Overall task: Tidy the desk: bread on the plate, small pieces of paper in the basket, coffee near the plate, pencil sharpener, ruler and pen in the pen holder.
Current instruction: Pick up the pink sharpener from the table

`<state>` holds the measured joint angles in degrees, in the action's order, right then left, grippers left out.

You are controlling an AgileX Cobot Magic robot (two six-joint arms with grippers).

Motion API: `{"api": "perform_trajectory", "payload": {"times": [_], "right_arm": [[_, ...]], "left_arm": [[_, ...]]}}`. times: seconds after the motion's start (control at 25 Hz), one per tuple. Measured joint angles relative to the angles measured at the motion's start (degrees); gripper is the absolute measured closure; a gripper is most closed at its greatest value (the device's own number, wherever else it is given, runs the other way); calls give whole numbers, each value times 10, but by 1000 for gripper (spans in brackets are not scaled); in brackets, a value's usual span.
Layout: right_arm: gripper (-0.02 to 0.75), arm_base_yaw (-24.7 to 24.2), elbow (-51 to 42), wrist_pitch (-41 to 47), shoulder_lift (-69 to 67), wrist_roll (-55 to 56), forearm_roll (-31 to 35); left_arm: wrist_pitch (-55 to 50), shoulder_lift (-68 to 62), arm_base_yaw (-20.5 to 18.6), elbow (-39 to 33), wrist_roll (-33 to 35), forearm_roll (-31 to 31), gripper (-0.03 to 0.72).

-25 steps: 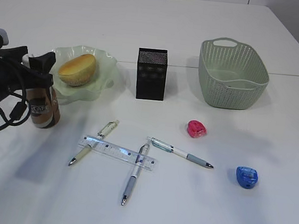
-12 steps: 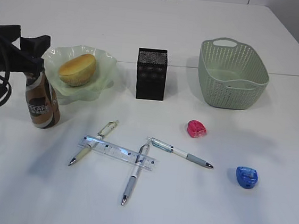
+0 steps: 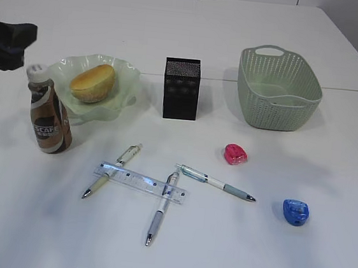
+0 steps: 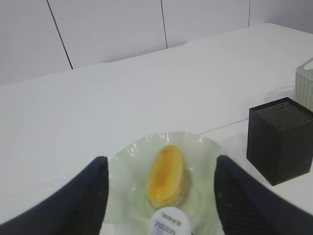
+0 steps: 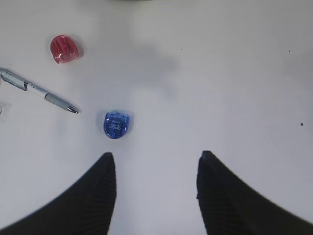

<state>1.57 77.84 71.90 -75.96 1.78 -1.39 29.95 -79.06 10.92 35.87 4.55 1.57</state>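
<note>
The coffee (image 3: 50, 119) stands upright on the desk (image 3: 230, 254), touching the front left rim of the plate (image 3: 125, 77), which holds the bread (image 3: 93, 82). My left gripper (image 3: 23, 47) hangs open above and left of the bottle, holding nothing. The left wrist view looks down on the white cap (image 4: 169, 224) between its spread fingers (image 4: 93, 196). The ruler (image 3: 140, 182) lies across two pens (image 3: 112, 170) (image 3: 161, 209); a third pen (image 3: 215, 182) lies to the right. My right gripper (image 5: 156, 155) is open above the blue pencil sharpener (image 5: 116, 124). A pink sharpener (image 3: 235, 154) sits nearer the pen holder (image 3: 181, 88). No small pieces of paper show.
The basket (image 3: 278, 87) stands at the back right, its inside partly visible. The pen holder is between plate and basket. A seam between two tabletops runs behind them.
My left gripper has lifted off the coffee bottle and drawn back up and to the left. The bottle stays standing beside the plate. Nothing else has moved.
</note>
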Motion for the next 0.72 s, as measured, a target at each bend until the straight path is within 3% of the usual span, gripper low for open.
{"api": "perform_trajectory", "payload": {"times": [0.24,0.72], "right_arm": [[312,0,0,0,0,33,1],[309,0,-1,-2,-52,119,38]], "left_arm": [[-187,103,0,39,0,-4,211],[-554,174,0,215,0,-48,211]]}}
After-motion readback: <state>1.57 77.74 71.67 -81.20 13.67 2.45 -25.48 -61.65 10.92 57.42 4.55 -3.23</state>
